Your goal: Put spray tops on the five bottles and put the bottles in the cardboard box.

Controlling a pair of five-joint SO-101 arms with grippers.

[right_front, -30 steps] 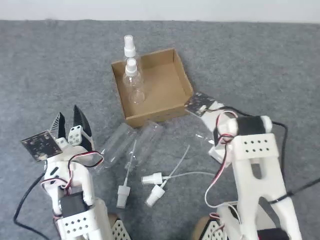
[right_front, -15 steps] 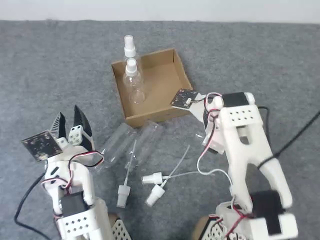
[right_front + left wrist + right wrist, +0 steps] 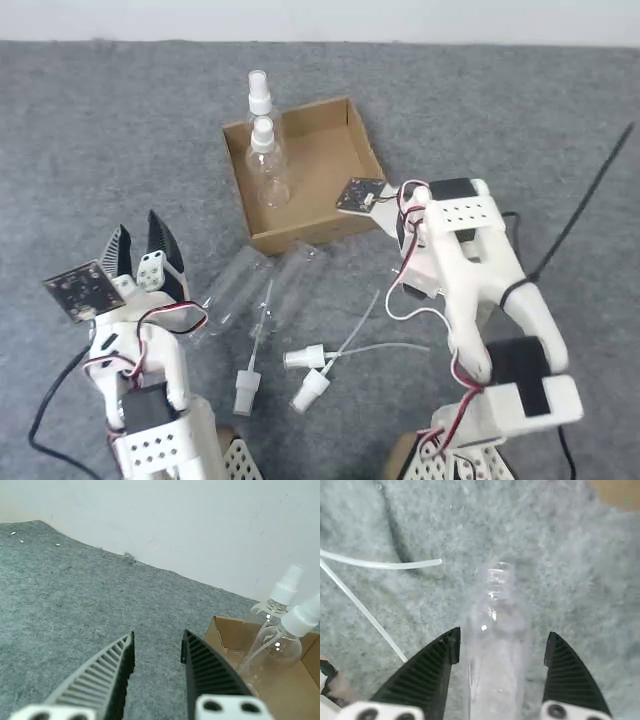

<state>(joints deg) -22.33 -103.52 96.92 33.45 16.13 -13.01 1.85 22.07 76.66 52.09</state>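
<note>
**Right pincer part open over a bare bottle**

Your right gripper (image 3: pixel 505 632) is part open. Its fingers sit either side of a clear topless bottle (image 3: pixel 495 605) lying on the grey carpet (image 3: pixel 380 520), not clamped on it. At lower left of the high view, your left gripper (image 3: pixel 158 634) is parted and empty. A capped bottle (image 3: pixel 270 170) stands in the cardboard box (image 3: pixel 310 232), upper centre.

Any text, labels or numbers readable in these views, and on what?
None can be read.
Brown cardboard box: plain, no print.
Clear plastic bottles: no labels.
Small circuit boards on the wrists: any marks too small to read.
</note>
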